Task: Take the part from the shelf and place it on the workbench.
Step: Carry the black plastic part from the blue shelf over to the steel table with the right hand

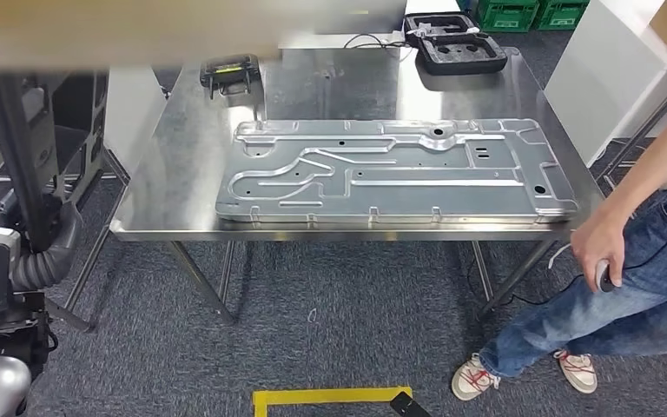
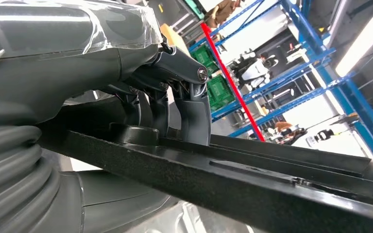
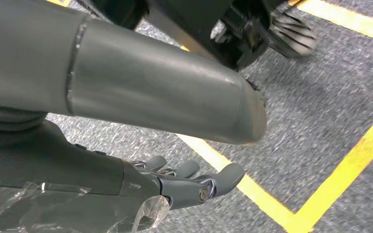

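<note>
- Part (image 1: 395, 169): large black piece in the left hand, not yet placed. Large stamped sheet-metal panel, lies flat across middle of head view, on the workbench (image 1: 347, 82); its near long edge runs just along the bench's front edge.
- Left hand (image 2: 175, 92): in left wrist view, dark fingers (image 2: 197, 116) curl down over a black bar-like part (image 2: 233, 184) with a rough edge; the thumb lies on the bar's other side, so the hand grips it.
- Right hand (image 3: 184, 182): lower middle of right wrist view, fingers loosely apart, slightly bent, nothing in them; hangs above grey carpet (image 3: 320, 111) with yellow tape lines (image 3: 349, 170).
- Black moulded tray (image 1: 456, 43) at top centre-right of head view, on far end of bench; smaller black-and-yellow item (image 1: 230, 74) at upper left of bench.
- Person (image 1: 634, 261) at right edge of head view, jeans, light sneakers, a hand (image 1: 599, 248) down by the bench's near right corner holding a small dark object.
- Green crates (image 1: 534, 13) at top right, behind the bench.
- Yellow floor tape (image 1: 330, 398) at bottom centre.
</note>
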{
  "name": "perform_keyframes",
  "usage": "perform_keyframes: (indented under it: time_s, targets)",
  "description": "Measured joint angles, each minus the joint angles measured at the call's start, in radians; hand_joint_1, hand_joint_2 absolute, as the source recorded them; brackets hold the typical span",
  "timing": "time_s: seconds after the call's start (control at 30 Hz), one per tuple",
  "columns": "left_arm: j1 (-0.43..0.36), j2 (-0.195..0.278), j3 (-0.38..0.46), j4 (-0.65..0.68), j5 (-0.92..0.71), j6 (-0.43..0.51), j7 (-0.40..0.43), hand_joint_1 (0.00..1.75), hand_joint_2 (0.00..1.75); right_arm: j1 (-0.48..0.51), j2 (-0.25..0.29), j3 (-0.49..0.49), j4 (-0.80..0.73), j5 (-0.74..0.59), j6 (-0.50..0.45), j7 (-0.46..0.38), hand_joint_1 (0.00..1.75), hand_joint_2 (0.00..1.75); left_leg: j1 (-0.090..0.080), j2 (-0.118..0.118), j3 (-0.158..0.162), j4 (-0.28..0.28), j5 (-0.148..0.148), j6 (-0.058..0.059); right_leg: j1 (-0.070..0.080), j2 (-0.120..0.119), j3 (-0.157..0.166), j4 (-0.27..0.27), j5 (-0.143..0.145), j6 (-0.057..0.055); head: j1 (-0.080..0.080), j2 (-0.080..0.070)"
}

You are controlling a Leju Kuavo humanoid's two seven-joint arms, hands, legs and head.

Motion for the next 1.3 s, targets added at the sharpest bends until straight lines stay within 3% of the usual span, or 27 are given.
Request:
perform_keyframes:
  time_s: [0.03, 0.1, 0.17, 0.23, 0.3, 0.37, 0.4, 0.43, 0.47, 0.5, 0.57, 0.6, 0.63, 0.7, 0.77, 0.83, 0.87, 0.93, 0.97, 1.0, 1.07, 1.13, 1.23, 1.3]
  targets:
    - [-0.001, 0.000, 0.000, 0.000, 0.000, 0.000, 0.000, 1.75, 1.75, 0.000, 0.000, 0.000, 0.000, 0.000, 0.001, 0.000, 0.00, 0.00, 0.005, 0.004, 0.019, -0.070, 0.045, -0.005, -0.003, 0.000, 0.011, 0.002, -0.010, 0.011, -0.001, 0.000]
    - [-0.001, 0.001, -0.002, 0.000, 0.002, -0.003, -0.001, 1.75, 1.75, -0.002, 0.000, 0.000, 0.002, 0.000, 0.001, 0.000, 0.00, 0.00, 0.006, 0.008, 0.039, -0.144, 0.093, 0.005, -0.003, 0.000, 0.021, -0.003, -0.026, 0.030, -0.003, 0.000]
    - [-0.003, 0.001, -0.003, 0.000, 0.005, -0.008, -0.004, 1.75, 1.75, -0.007, -0.001, 0.000, 0.002, 0.000, 0.002, 0.000, 0.00, 0.00, 0.003, 0.005, 0.042, -0.146, 0.088, 0.030, -0.003, -0.001, 0.029, -0.008, -0.029, 0.045, -0.004, 0.000]
    - [-0.006, 0.001, -0.002, -0.001, 0.006, -0.014, -0.011, 1.75, 1.75, -0.009, -0.002, 0.000, 0.002, 0.001, 0.005, 0.001, 0.00, 0.00, 0.002, 0.001, 0.055, -0.147, 0.084, 0.049, -0.005, -0.004, 0.019, 0.030, -0.026, 0.052, -0.002, 0.000]
    - [-0.010, 0.002, -0.003, -0.002, 0.010, -0.020, -0.017, 1.75, 1.75, -0.011, -0.002, 0.000, 0.002, 0.003, 0.007, 0.002, 0.00, 0.00, -0.002, 0.000, 0.072, -0.148, 0.072, 0.063, -0.005, -0.005, -0.050, 0.146, -0.043, 0.053, 0.001, 0.000]
    - [-0.012, 0.002, -0.006, -0.002, 0.013, -0.027, -0.021, 1.75, 1.75, -0.011, -0.001, 0.000, 0.002, 0.007, 0.008, 0.004, 0.00, 0.00, -0.012, 0.000, 0.088, -0.148, 0.057, 0.073, 0.002, -0.005, -0.147, 0.278, -0.097, 0.049, 0.002, 0.000]
    - [-0.012, 0.002, -0.008, -0.002, 0.014, -0.032, -0.023, 1.75, 1.75, -0.010, -0.001, 0.000, 0.002, 0.008, 0.008, 0.006, 0.00, 0.00, -0.018, -0.001, 0.098, -0.148, 0.047, 0.077, 0.007, -0.005, -0.182, 0.310, -0.123, 0.044, 0.002, 0.000]
    - [-0.012, 0.001, -0.011, -0.002, 0.014, -0.035, -0.026, 1.75, 1.75, -0.010, -0.001, 0.000, 0.002, 0.010, 0.008, 0.007, 0.00, 0.00, -0.025, -0.003, 0.111, -0.148, 0.037, 0.080, 0.013, -0.005, -0.200, 0.308, -0.133, 0.036, 0.002, 0.000]
    - [-0.012, 0.001, -0.013, -0.002, 0.015, -0.039, -0.030, 1.75, 1.75, -0.009, -0.001, 0.000, 0.002, 0.011, 0.008, 0.007, 0.00, 0.00, -0.032, -0.005, 0.127, -0.149, 0.026, 0.082, 0.020, -0.005, -0.202, 0.272, -0.118, 0.025, 0.002, 0.000]
    - [-0.013, 0.001, -0.015, -0.002, 0.015, -0.042, -0.033, 1.75, 1.75, -0.009, -0.001, 0.000, 0.003, 0.012, 0.008, 0.008, 0.00, 0.00, -0.037, -0.007, 0.142, -0.149, 0.015, 0.084, 0.028, -0.004, -0.189, 0.209, -0.077, 0.011, 0.002, 0.000]
    - [-0.016, 0.001, -0.018, -0.001, 0.016, -0.049, -0.036, 1.75, 1.75, -0.009, -0.003, 0.000, 0.003, 0.013, 0.008, 0.008, 0.00, 0.00, -0.045, -0.008, 0.167, -0.150, -0.007, 0.084, 0.046, 0.003, -0.157, 0.077, 0.039, -0.017, 0.002, 0.000]
    - [-0.017, 0.000, -0.020, -0.001, 0.016, -0.051, -0.036, 1.75, 1.75, -0.010, -0.004, 0.000, 0.004, 0.013, 0.009, 0.009, 0.00, 0.00, -0.047, -0.009, 0.173, -0.152, -0.017, 0.081, 0.052, 0.006, -0.146, 0.039, 0.078, -0.024, 0.002, 0.000]
    - [-0.019, -0.001, -0.022, -0.001, 0.017, -0.054, -0.037, 1.75, 1.75, -0.011, -0.005, 0.000, 0.004, 0.013, 0.009, 0.009, 0.00, 0.00, -0.048, -0.011, 0.178, -0.149, -0.021, 0.078, 0.056, 0.010, -0.140, 0.019, 0.097, -0.027, 0.002, 0.000]
    - [-0.021, -0.001, -0.026, 0.000, 0.018, -0.059, -0.041, 1.75, 1.75, -0.014, -0.003, 0.000, 0.004, 0.014, 0.009, 0.010, 0.00, 0.00, -0.049, -0.013, 0.185, -0.141, -0.024, 0.072, 0.054, 0.010, -0.127, 0.012, 0.089, -0.029, 0.003, 0.000]
    - [-0.024, -0.002, -0.030, 0.000, 0.020, -0.066, -0.048, 1.75, 1.75, -0.015, 0.000, 0.000, 0.004, 0.014, 0.009, 0.010, 0.00, 0.00, -0.048, -0.011, 0.169, -0.092, -0.024, 0.065, 0.051, 0.008, -0.106, 0.009, 0.079, -0.037, 0.003, 0.000]
    - [-0.029, -0.002, -0.036, 0.000, 0.023, -0.071, -0.053, 1.75, 1.75, -0.015, 0.000, 0.000, 0.004, 0.015, 0.009, 0.010, 0.00, 0.00, -0.042, -0.007, 0.096, 0.028, -0.053, 0.054, 0.048, 0.007, -0.088, 0.008, 0.067, -0.043, 0.001, 0.000]
    - [-0.031, -0.003, -0.040, 0.000, 0.024, -0.074, -0.054, 1.75, 1.75, -0.015, -0.001, 0.000, 0.004, 0.015, 0.010, 0.010, 0.00, 0.00, -0.039, -0.007, 0.050, 0.092, -0.080, 0.048, 0.047, 0.009, -0.082, 0.008, 0.059, -0.044, 0.001, 0.000]
    - [-0.031, -0.004, -0.047, 0.000, 0.027, -0.083, -0.055, 1.75, 1.75, -0.015, -0.001, 0.000, 0.004, 0.015, 0.011, 0.011, 0.00, 0.00, -0.034, -0.006, -0.018, 0.160, -0.125, 0.039, 0.046, 0.013, -0.065, 0.009, 0.043, -0.044, 0.001, 0.000]
    - [-0.031, -0.005, -0.051, 0.000, 0.028, -0.087, -0.056, 1.75, 1.75, -0.015, 0.000, 0.000, 0.004, 0.015, 0.012, 0.011, 0.00, 0.00, -0.032, -0.005, -0.026, 0.141, -0.118, 0.036, 0.044, 0.015, -0.053, 0.009, 0.033, -0.043, 0.001, 0.000]
    - [-0.032, -0.006, -0.055, 0.000, 0.028, -0.089, -0.057, 1.75, 1.75, -0.015, 0.001, 0.000, 0.004, 0.016, 0.013, 0.011, 0.00, 0.00, -0.031, -0.005, -0.018, 0.091, -0.089, 0.035, 0.043, 0.015, -0.039, 0.009, 0.023, -0.041, 0.001, 0.000]
    - [-0.033, -0.007, -0.063, 0.000, 0.029, -0.091, -0.060, 1.75, 1.75, -0.014, 0.003, 0.000, 0.004, 0.016, 0.015, 0.011, 0.00, 0.00, -0.031, -0.003, 0.020, -0.056, 0.019, 0.041, 0.043, 0.016, -0.009, 0.009, 0.001, -0.033, 0.001, 0.000]
    - [-0.035, -0.007, -0.068, 0.001, 0.030, -0.095, -0.063, 1.75, 1.75, -0.014, 0.005, 0.000, 0.004, 0.016, 0.015, 0.011, 0.00, 0.00, -0.036, -0.002, 0.045, -0.140, 0.079, 0.054, 0.044, 0.016, 0.005, 0.006, -0.015, -0.021, 0.001, 0.000]
    - [-0.040, -0.009, -0.075, 0.002, 0.025, -0.113, -0.071, 1.75, 1.75, -0.018, 0.003, 0.000, 0.004, 0.020, 0.016, 0.011, 0.00, 0.00, -0.036, -0.004, 0.063, -0.154, 0.080, 0.075, 0.045, 0.014, 0.009, 0.018, -0.021, -0.003, 0.002, 0.000]
    - [-0.045, -0.010, -0.081, 0.002, 0.017, -0.125, -0.077, 1.75, 1.75, -0.021, 0.002, 0.000, 0.005, 0.022, 0.016, 0.010, 0.00, 0.00, -0.031, -0.004, 0.077, -0.158, 0.074, 0.085, 0.044, 0.009, -0.026, 0.089, -0.025, 0.008, 0.003, 0.000]
